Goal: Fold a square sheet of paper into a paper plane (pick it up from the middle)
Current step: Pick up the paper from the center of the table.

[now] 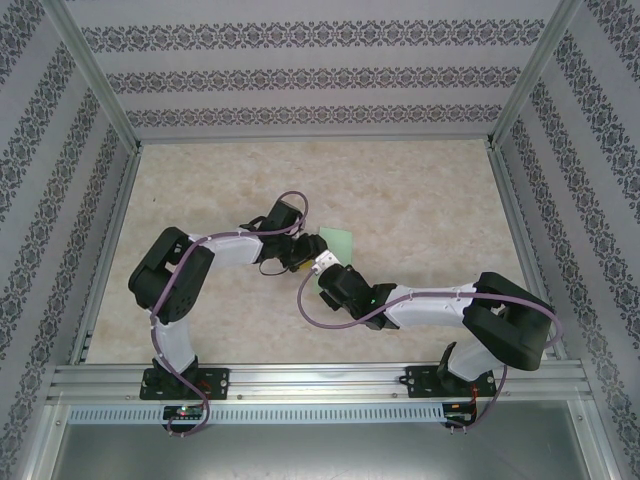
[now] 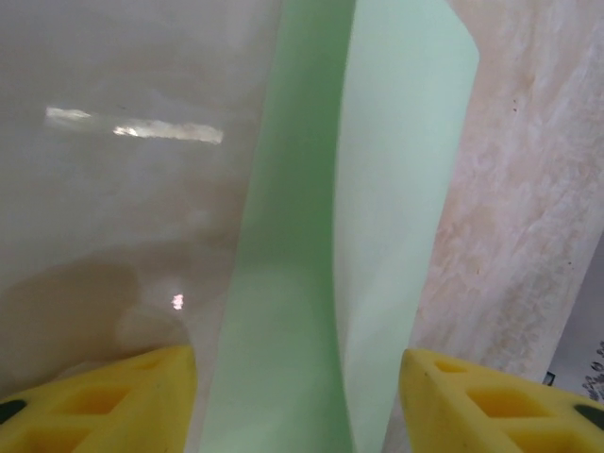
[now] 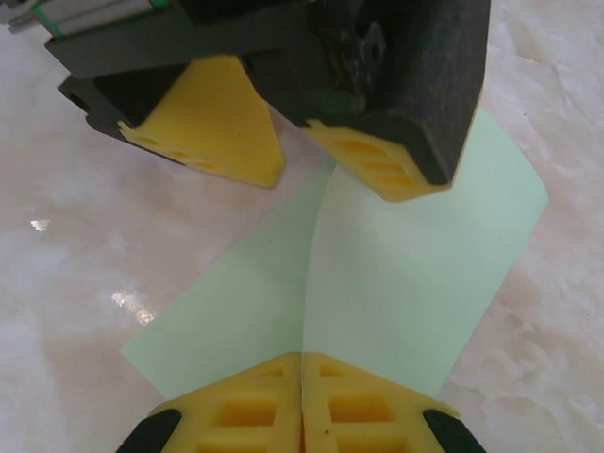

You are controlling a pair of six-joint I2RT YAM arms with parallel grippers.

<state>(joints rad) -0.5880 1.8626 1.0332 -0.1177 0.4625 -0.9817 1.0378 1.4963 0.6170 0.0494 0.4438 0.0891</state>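
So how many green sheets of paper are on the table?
1. The sheet sits mid-table, between the open left jaws, pinched in the shut right jaws. None looks hidden.

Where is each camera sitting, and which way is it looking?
Top camera: high above and behind the robot, looking down at the table; the left arm and right arm meet at the paper.
Left wrist camera: on the left arm, looking past its open left gripper along the creased paper.
Right wrist camera: on the right arm, looking over its right gripper, shut on the paper, towards the left gripper opposite.
Shared: both wrist cameras see the same paper.
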